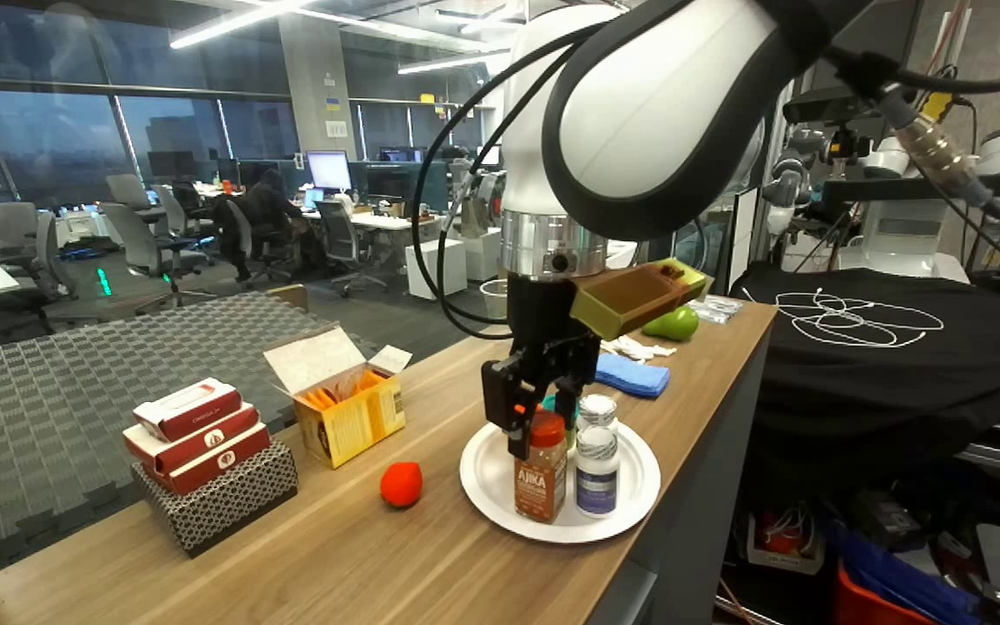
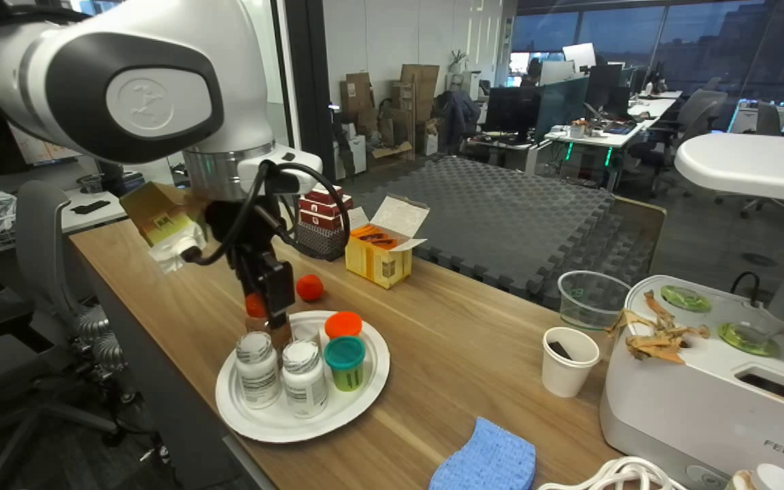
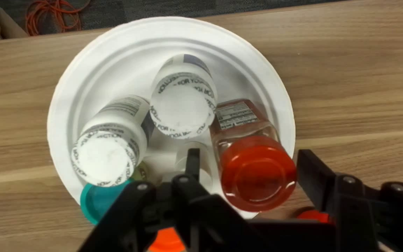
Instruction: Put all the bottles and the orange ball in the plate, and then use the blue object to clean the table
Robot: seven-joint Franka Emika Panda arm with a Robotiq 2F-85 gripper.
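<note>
On the white plate (image 1: pixel 491 508) stands the brown bottle (image 1: pixel 540 490) with its red cap (image 3: pixel 257 173). Two white bottles (image 2: pixel 257 374) (image 2: pixel 305 384) are upright beside it, one with a dark-blue label (image 1: pixel 596 490). My gripper (image 3: pixel 249 157) is open around the red cap: a gap shows at the left finger (image 3: pixel 192 162), while the right finger (image 3: pixel 315 178) is close to the cap's side; contact there is unclear. The orange ball (image 1: pixel 401 483) rests on the table off the plate. Across the plate from the ball, the blue object (image 2: pixel 486 457) lies flat on the table.
A teal-lidded cup (image 2: pixel 346 364) and an orange-lidded cup (image 2: pixel 343 324) share the plate. Nearby are a yellow box (image 1: pixel 352 421), stacked red boxes (image 1: pixel 205 434), a paper cup (image 2: pixel 567 364), a white appliance (image 2: pixel 698 395) and a cable (image 2: pixel 620 476). The plate sits near the table's edge.
</note>
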